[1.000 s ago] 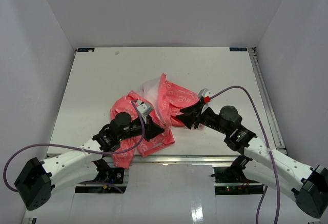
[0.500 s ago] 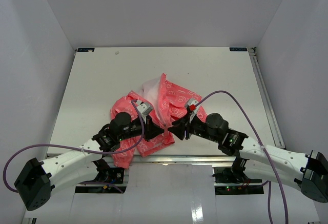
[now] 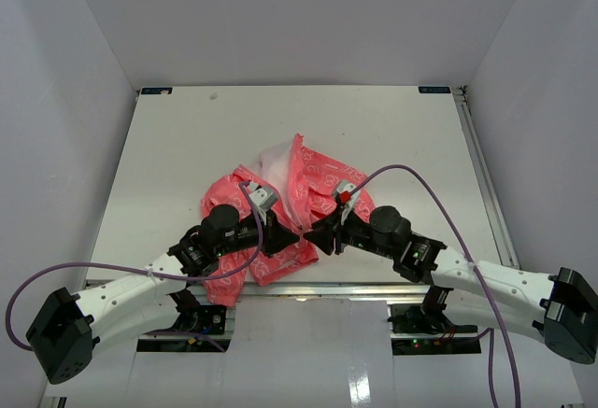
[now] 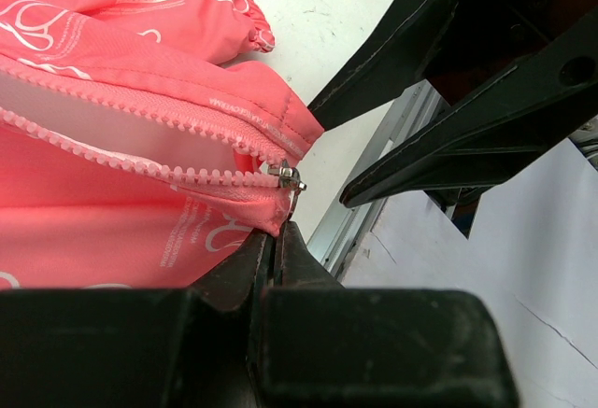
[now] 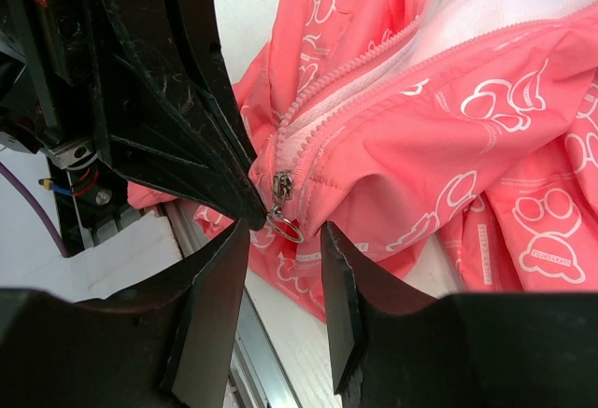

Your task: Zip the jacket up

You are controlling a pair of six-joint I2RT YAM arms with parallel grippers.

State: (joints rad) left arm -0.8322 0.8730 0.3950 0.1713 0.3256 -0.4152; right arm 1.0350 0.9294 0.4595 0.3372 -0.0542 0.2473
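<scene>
Left wrist view: left gripper (image 4: 277, 238) clamped on the bottom hem of the thin coral-pink jacket with white print (image 4: 112, 240), just under the small metal zipper slider (image 4: 285, 176). It is probably anchoring the fabric against the pull. Opposite, right gripper (image 5: 286, 232) gapes around the slider's pull ring (image 5: 288, 229), nothing grasped yet. Jacket lies crumpled toward the near edge of the white table (image 3: 187, 137).

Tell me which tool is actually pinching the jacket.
The left tool, shut on the hem of the jacket just below the zipper slider; the right tool stands open close by.
</scene>
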